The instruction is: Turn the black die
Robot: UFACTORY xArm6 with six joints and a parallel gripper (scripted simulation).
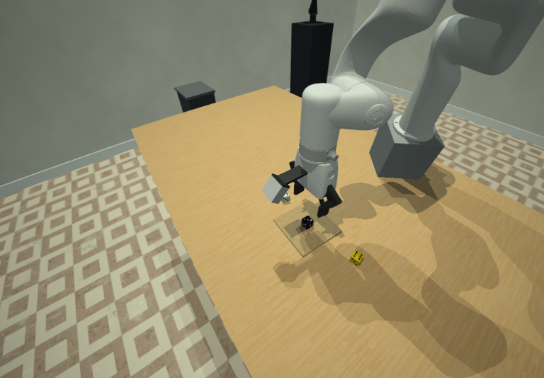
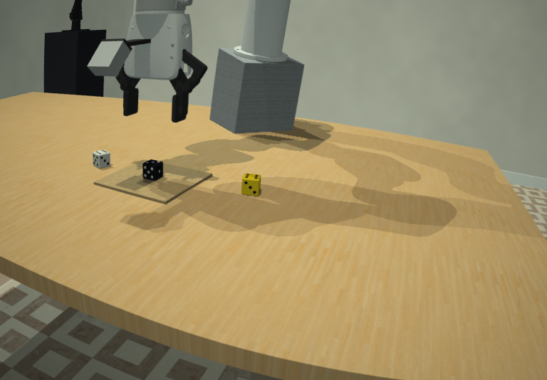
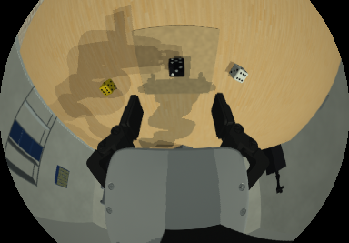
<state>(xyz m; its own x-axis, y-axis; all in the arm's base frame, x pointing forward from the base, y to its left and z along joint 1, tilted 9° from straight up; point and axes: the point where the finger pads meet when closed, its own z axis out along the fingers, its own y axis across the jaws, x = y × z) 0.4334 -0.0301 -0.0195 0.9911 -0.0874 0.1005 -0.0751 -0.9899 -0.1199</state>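
The black die lies flat on the thin see-through mat, within its edges; it also shows in the top view and in the wrist view. The side facing the exterior camera shows five pips; I cannot read its top face. My gripper hangs well above the mat, pointing straight down, fingers wide open and empty. It shows in the wrist view and in the top view, where one finger is partly hidden.
A white die lies on the table just left of the mat. A yellow die lies right of the mat, also seen in the top view. The arm's grey base block stands behind.
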